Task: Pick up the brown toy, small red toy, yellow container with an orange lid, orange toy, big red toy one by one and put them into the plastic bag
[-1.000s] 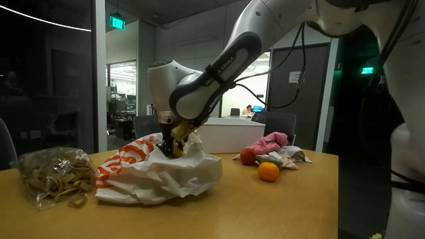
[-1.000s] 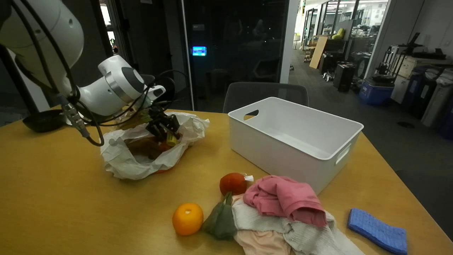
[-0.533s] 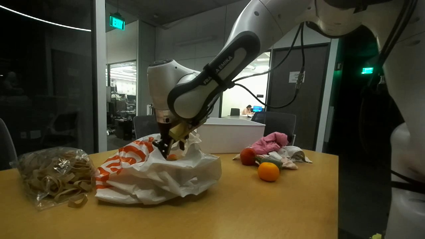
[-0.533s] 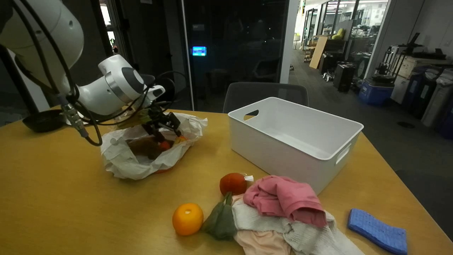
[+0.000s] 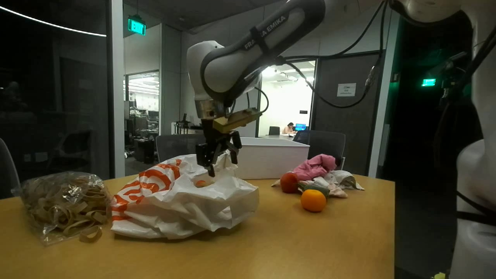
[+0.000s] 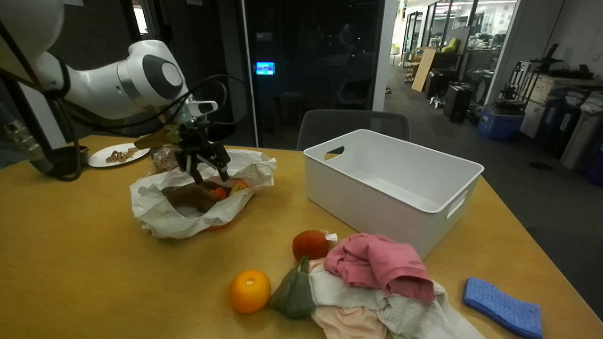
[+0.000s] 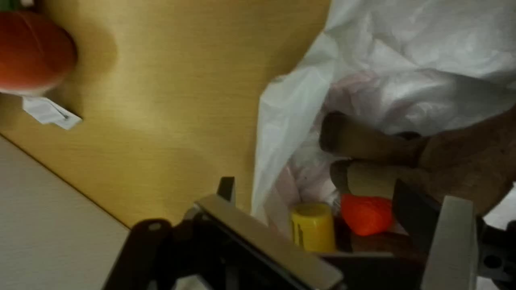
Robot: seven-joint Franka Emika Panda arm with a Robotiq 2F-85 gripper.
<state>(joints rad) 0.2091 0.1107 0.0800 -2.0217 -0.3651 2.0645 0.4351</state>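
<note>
The hand (image 6: 211, 179) — wide, empty — had risen from the plastic bag (image 6: 158, 214), leaving the orange-lidded yellow container (image 7: 313, 228) inside; its next target was probably the toy orange (image 6: 249, 292), at the bag's five o'clock in an exterior view.

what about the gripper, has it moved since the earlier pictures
Yes: in an exterior view, the gripper has risen and shifted toward the picture's right, judged against the white bin, which has stayed put.
</note>
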